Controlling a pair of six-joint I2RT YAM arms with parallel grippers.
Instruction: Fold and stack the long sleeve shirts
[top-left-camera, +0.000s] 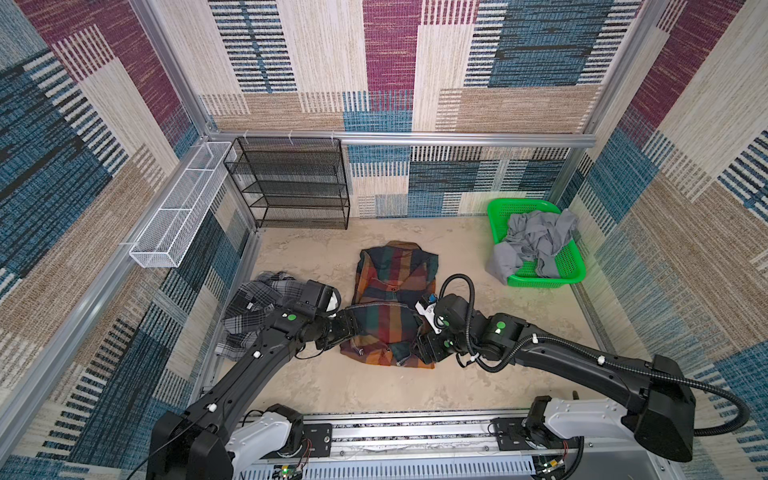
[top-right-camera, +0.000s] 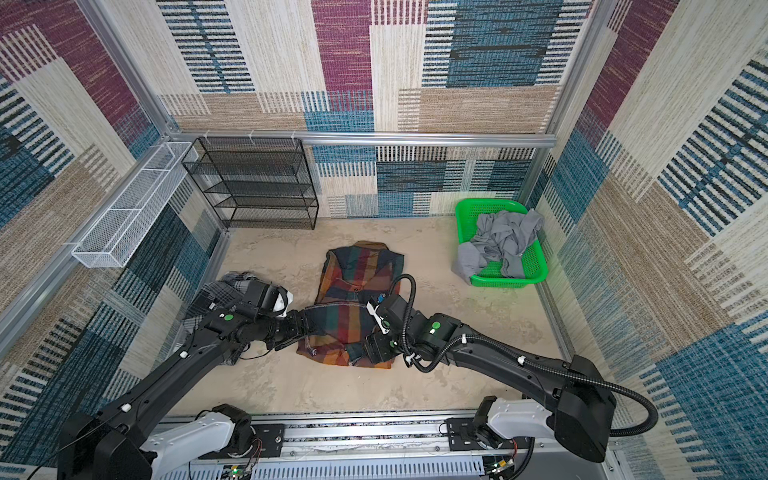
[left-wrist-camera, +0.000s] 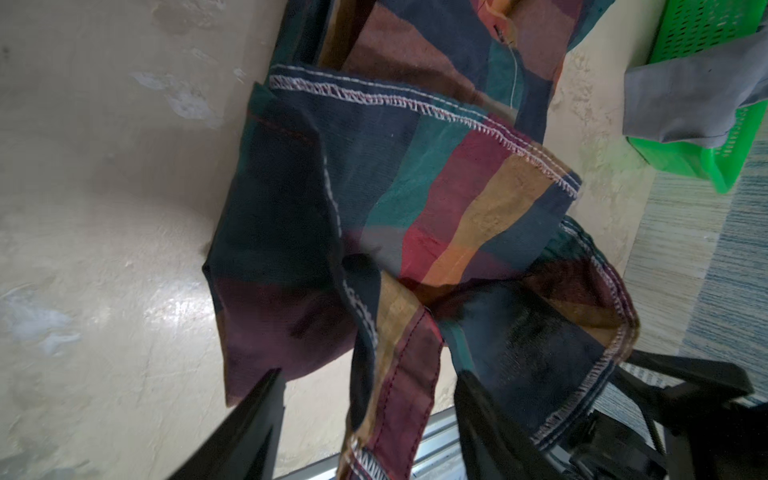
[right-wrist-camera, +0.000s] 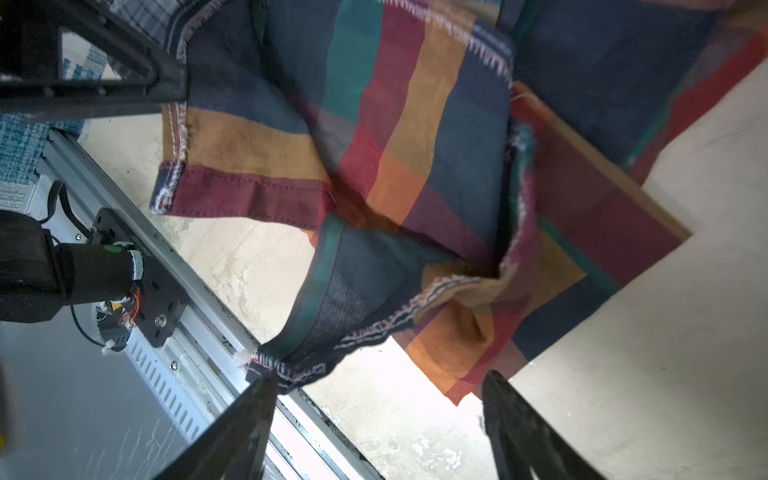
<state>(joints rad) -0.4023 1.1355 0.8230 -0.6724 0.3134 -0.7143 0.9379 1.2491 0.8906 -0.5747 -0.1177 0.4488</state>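
Observation:
The large long sleeve shirt (top-left-camera: 392, 291) in navy, orange, red and green checks lies in the middle of the table, collar toward the back; its near part is rumpled and raised, with white seam stitching showing. My left gripper (top-left-camera: 345, 326) (left-wrist-camera: 370, 374) stands open at its near left edge, with a hem strip (left-wrist-camera: 399, 395) hanging loose between the fingers. My right gripper (top-left-camera: 419, 347) (right-wrist-camera: 382, 376) is open at the near right corner; a stitched corner (right-wrist-camera: 282, 370) touches one fingertip. The grey-black-white shirt (top-left-camera: 249, 307) lies crumpled at the left, partly under my left arm.
A green basket (top-left-camera: 540, 282) with grey cloth (top-left-camera: 536, 239) spilling over its rim stands at the back right. A black mesh shelf (top-left-camera: 291, 183) stands against the back wall, and a white wire tray (top-left-camera: 178, 208) hangs on the left wall. A metal rail (top-left-camera: 415, 432) runs along the front edge.

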